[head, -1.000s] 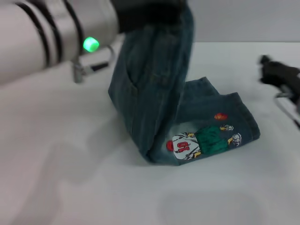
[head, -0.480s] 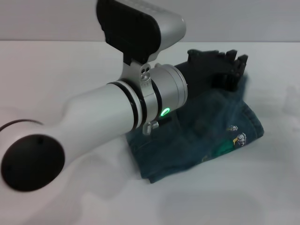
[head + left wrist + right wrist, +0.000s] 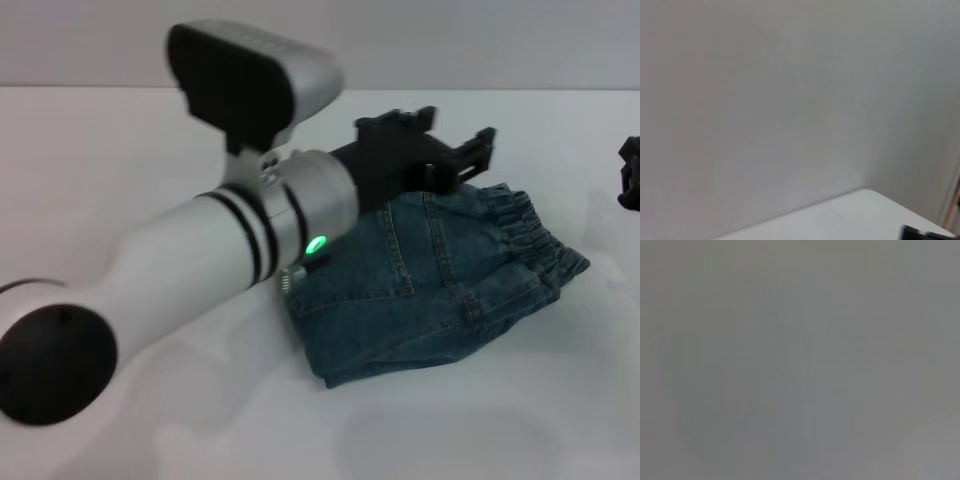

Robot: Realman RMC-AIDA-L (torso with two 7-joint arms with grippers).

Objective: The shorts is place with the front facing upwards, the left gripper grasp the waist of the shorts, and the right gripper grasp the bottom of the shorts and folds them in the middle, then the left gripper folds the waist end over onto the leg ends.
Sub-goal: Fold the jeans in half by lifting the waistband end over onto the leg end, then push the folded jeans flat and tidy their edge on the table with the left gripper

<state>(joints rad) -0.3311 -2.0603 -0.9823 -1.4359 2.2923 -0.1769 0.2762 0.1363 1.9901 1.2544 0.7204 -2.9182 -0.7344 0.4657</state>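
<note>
Two folds show in the blue denim shorts (image 3: 440, 285), which lie as a compact bundle on the white table (image 3: 150, 150) in the head view. The puckered elastic waist (image 3: 525, 240) lies on top at the bundle's right end, and a stitched patch pocket (image 3: 375, 255) faces up on the top layer, closer to the robot's left than the waist. The leg hems and the cartoon print are covered by that top layer and cannot be seen.

Taking the shorts as the landmark: the left gripper (image 3: 455, 155), a black two-fingered claw on a silver cylindrical arm with black rings and a small green light (image 3: 316, 244), is at the far edge of the shorts, just behind the waist. Its fingers stand apart with no cloth between them, so the jaws look released. Whether the claw touches the denim cannot be told. The silver arm reaches across from the near left, passing over the left part of the shorts.

The right gripper (image 3: 630, 175) shows only as a black piece at the picture's right edge, well to the right of the shorts and apart from them; whether its jaws are parted or closed cannot be told.

The left wrist view shows a pale wall and a corner of the white table. The right wrist view shows only grey.
</note>
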